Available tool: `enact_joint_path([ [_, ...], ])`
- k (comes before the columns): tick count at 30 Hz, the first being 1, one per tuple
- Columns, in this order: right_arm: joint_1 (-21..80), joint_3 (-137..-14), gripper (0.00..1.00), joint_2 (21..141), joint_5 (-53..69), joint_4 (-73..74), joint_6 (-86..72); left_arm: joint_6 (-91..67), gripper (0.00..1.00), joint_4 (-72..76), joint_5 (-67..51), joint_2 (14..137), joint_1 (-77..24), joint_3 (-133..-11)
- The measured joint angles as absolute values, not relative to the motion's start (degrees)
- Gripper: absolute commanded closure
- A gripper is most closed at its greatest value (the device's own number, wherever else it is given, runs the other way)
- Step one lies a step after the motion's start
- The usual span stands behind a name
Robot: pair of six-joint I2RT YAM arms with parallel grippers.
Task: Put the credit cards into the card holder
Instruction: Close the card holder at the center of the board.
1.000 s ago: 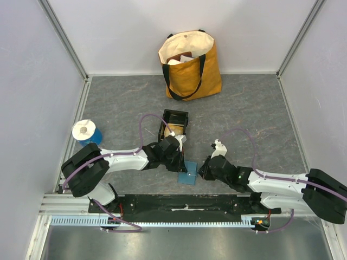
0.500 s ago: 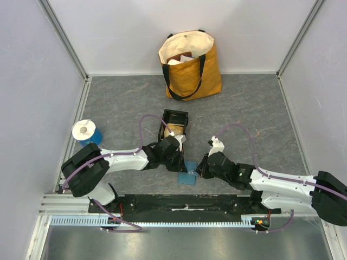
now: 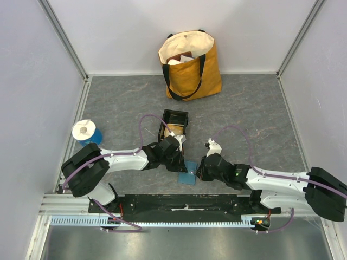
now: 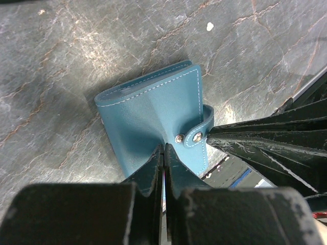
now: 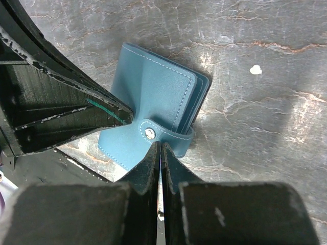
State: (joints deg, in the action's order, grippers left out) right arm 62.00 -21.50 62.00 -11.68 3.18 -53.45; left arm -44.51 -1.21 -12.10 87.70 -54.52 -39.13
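With left tool [image 4: 163,149] and right tool [image 5: 159,146] clenched at the snap tab [image 5: 172,137], pin card holder [image 4: 153,107] down, peel tab gently.

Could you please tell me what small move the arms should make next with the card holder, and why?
Probably the right gripper should peel the snap tab away to clear the snap while the left gripper holds the cover. The card holder lies closed but unsnapped, with both grippers shut at that edge, so nothing can go in yet.

Teal-blue card holder [image 4: 153,115], folded shut, snap tab [image 4: 196,137] unfastened, tan credit cards [image 3: 174,130] lying apart from it
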Motion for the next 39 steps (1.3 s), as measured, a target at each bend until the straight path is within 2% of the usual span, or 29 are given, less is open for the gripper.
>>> enact_joint_path([
  [21,62.02,-22.39,0.89,67.00,-11.57,-2.22,-53.25,-45.15,0.96,-0.27,-11.03,88.03,-55.72,-39.16],
  [24,62.02,-22.44,0.86,66.98,-11.60,-2.39,-53.23,-45.19,0.96,-0.27,-11.00,88.03,-55.75,-39.16],
  [31,62.00,-22.44,0.85,63.42,-12.49,-1.74,-53.52,-45.43,0.96,-0.27,-10.87,88.03,-55.75,-39.13],
  [39,61.91,-22.44,0.84,65.45,-12.34,-1.10,-54.00,-45.50,0.96,-0.27,-10.85,88.03,-55.77,-39.16],
])
